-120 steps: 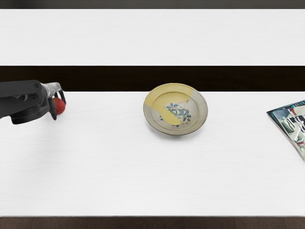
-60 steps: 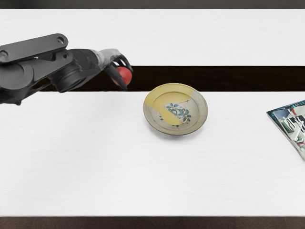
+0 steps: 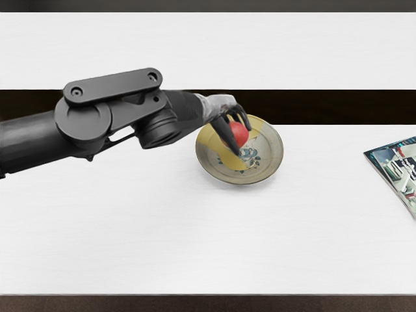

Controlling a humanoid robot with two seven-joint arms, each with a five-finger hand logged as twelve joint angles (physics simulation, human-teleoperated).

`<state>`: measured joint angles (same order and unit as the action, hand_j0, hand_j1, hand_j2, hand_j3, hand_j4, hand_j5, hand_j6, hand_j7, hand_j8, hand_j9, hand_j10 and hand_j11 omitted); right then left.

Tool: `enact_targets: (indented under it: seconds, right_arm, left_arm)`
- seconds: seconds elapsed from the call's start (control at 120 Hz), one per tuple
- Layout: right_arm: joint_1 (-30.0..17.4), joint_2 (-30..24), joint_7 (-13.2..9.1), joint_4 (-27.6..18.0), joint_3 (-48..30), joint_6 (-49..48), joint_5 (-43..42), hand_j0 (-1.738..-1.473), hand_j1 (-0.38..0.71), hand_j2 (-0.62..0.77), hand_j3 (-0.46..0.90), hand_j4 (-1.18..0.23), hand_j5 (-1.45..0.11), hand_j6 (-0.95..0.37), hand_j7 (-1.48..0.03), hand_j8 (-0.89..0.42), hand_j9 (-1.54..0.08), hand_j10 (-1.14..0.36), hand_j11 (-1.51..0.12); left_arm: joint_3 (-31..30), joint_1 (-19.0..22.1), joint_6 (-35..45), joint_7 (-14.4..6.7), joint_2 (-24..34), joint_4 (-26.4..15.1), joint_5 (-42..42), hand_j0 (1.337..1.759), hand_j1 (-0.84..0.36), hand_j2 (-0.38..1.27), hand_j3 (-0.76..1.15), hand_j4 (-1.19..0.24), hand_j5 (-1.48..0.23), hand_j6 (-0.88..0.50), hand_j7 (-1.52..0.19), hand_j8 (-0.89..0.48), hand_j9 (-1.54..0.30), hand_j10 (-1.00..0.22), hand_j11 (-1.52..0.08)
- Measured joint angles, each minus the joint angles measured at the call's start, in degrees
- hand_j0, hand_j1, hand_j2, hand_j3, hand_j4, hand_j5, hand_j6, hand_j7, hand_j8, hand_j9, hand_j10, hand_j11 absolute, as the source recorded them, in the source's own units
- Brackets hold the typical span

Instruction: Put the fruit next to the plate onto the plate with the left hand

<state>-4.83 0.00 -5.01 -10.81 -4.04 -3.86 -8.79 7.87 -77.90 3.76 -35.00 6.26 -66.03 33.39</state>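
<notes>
Left hand (image 3: 227,120), fingers wrapped around the red fruit (image 3: 238,134), holds it over the plate (image 3: 268,155) on the tabletop (image 3: 195,227), plate directly beneath the hand, so letting go likely means straight down.

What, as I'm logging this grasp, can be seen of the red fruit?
The red fruit is small, round, smooth and glossy, plain red with no stem or leaf showing. The left hand grips it, dark fingers curled over its top and left side, so only its right and lower parts show. It sits over the back middle of the plate, above the yellow glaze and beside the blue flower pattern. Whether it already rests on the plate or hangs just above cannot be told.
</notes>
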Motion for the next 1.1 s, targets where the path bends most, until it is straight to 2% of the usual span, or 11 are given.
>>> enact_targets:
  seconds: [0.183, 0.317, 0.367, 0.467, 0.575, 0.625, 0.767, 0.85, 0.917, 0.992, 1.1]
  right_arm:
    - [0.0, 0.0, 0.0, 0.0, 0.0, 0.0, 0.0, -1.658, -0.32, 0.0, 0.0, -0.02, -0.03, -0.02, -0.03, -0.02, -0.03, -0.02, -0.03]
    - [0.0, 0.0, 0.0, 0.0, 0.0, 0.0, 0.0, -1.658, -0.32, 0.0, 0.0, -0.02, -0.03, -0.02, -0.03, -0.02, -0.03, -0.02, -0.03]
    - [0.0, 0.0, 0.0, 0.0, 0.0, 0.0, 0.0, -1.658, -0.33, 0.0, 0.0, -0.02, -0.03, -0.02, -0.03, -0.02, -0.03, -0.02, -0.03]
    - [0.0, 0.0, 0.0, 0.0, 0.0, 0.0, 0.0, -1.658, -0.32, 0.0, 0.0, -0.02, -0.03, -0.02, -0.03, -0.02, -0.03, -0.02, -0.03]
    - [0.0, 0.0, 0.0, 0.0, 0.0, 0.0, 0.0, -1.658, -0.33, 0.0, 0.0, -0.02, -0.03, -0.02, -0.03, -0.02, -0.03, -0.02, -0.03]
    - [0.0, 0.0, 0.0, 0.0, 0.0, 0.0, 0.0, -1.658, -0.33, 0.0, 0.0, -0.02, -0.03, -0.02, -0.03, -0.02, -0.03, -0.02, -0.03]
    - [0.0, 0.0, 0.0, 0.0, 0.0, 0.0, 0.0, -1.658, -0.32, 0.0, 0.0, -0.02, -0.03, -0.02, -0.03, -0.02, -0.03, -0.02, -0.03]
    - [0.0, 0.0, 0.0, 0.0, 0.0, 0.0, 0.0, -1.658, -0.32, 0.0, 0.0, -0.02, -0.03, -0.02, -0.03, -0.02, -0.03, -0.02, -0.03]
    - [0.0, 0.0, 0.0, 0.0, 0.0, 0.0, 0.0, -1.658, -0.32, 0.0, 0.0, -0.02, -0.03, -0.02, -0.03, -0.02, -0.03, -0.02, -0.03]
    - [0.0, 0.0, 0.0, 0.0, 0.0, 0.0, 0.0, -1.658, -0.32, 0.0, 0.0, -0.02, -0.03, -0.02, -0.03, -0.02, -0.03, -0.02, -0.03]
    - [0.0, 0.0, 0.0, 0.0, 0.0, 0.0, 0.0, -1.658, -0.32, 0.0, 0.0, -0.02, -0.03, -0.02, -0.03, -0.02, -0.03, -0.02, -0.03]
  left_arm:
    - [-0.9, -1.0, -0.3, 0.0, 1.4, 0.0, -0.1, 1.656, 0.04, 0.13, 0.0, -0.28, -0.43, -0.19, -0.42, -0.19, -0.43, -0.31, -0.43]
    - [0.6, -1.4, -1.8, 0.0, 8.1, -0.1, -4.5, 1.657, 0.19, 0.07, 0.0, -0.15, -0.23, -0.1, -0.22, -0.1, -0.23, -0.16, -0.23]
    - [2.8, -0.2, -5.7, 0.0, 11.8, -0.1, -6.9, 1.657, 0.22, 0.06, 0.0, -0.12, -0.18, -0.08, -0.18, -0.08, -0.18, -0.13, -0.18]
    - [8.0, 3.4, -17.8, 0.0, 17.8, -0.1, -11.5, 1.658, 0.27, 0.03, 0.0, -0.07, -0.12, -0.05, -0.11, -0.05, -0.11, -0.08, -0.11]
    - [16.4, 12.2, -31.0, 0.0, 24.3, -0.1, -13.8, 1.658, 0.29, 0.02, 0.0, -0.05, -0.07, -0.04, -0.07, -0.04, -0.07, -0.05, -0.07]
    - [20.1, 14.0, -34.0, 0.0, 27.0, -0.1, -14.7, 1.658, 0.3, 0.02, 0.0, -0.04, -0.06, -0.03, -0.06, -0.03, -0.06, -0.04, -0.06]
    - [25.2, 18.4, -37.5, 0.0, 35.5, 0.1, -22.8, 1.658, 0.32, 0.01, 0.0, -0.03, -0.04, -0.02, -0.04, -0.02, -0.04, -0.03, -0.04]
    - [26.3, 21.2, -38.2, 0.0, 37.1, 0.2, -27.3, 1.658, 0.32, 0.01, 0.0, -0.02, -0.03, -0.02, -0.03, -0.02, -0.03, -0.02, -0.03]
    - [26.6, 23.4, -38.5, 0.0, 40.6, 0.3, -32.0, 1.658, 0.33, 0.01, 0.0, -0.02, -0.03, -0.02, -0.03, -0.02, -0.03, -0.02, -0.03]
    - [26.8, 27.8, -38.7, 0.0, 45.7, 0.4, -38.6, 1.658, 0.33, 0.0, 0.0, -0.01, -0.02, -0.01, -0.02, -0.01, -0.02, -0.01, -0.02]
    - [26.9, 28.8, -38.8, 0.0, 47.9, 0.7, -43.2, 1.658, 0.34, 0.0, 0.0, -0.01, -0.01, -0.01, -0.01, -0.01, -0.01, -0.01, -0.01]
